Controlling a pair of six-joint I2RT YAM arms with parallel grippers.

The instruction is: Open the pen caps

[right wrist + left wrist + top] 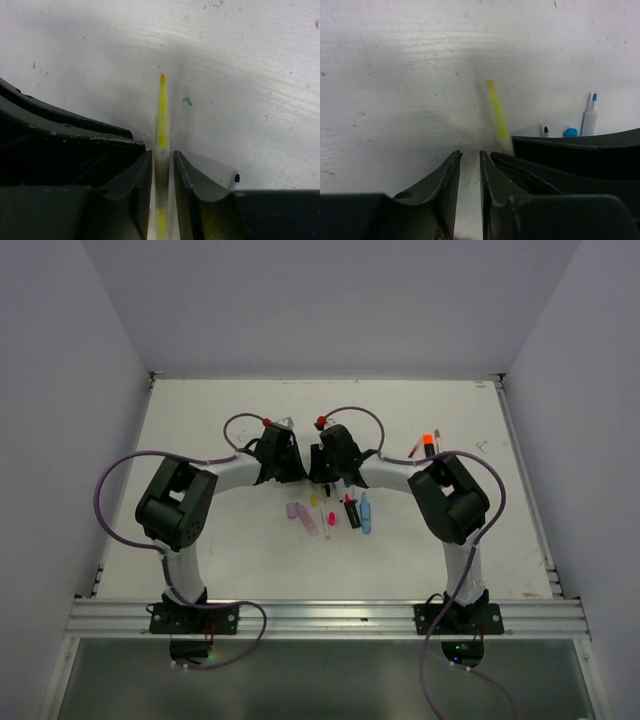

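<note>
While right pincer is open around yellow pen, left pincer narrow-gapped, cannot tell its hold

You're working in a robotics lab cell, not a lived-in room. The white surface is boxed in by plain pale walls on three sides, like a purpose-built enclosure. Along its near edge runs an aluminium rail, and your left arm and right arm are bolted to it on black base plates. Purple cables loop loosely off both arms. The only props are a few pens, and the surface carries small ink marks.
</note>
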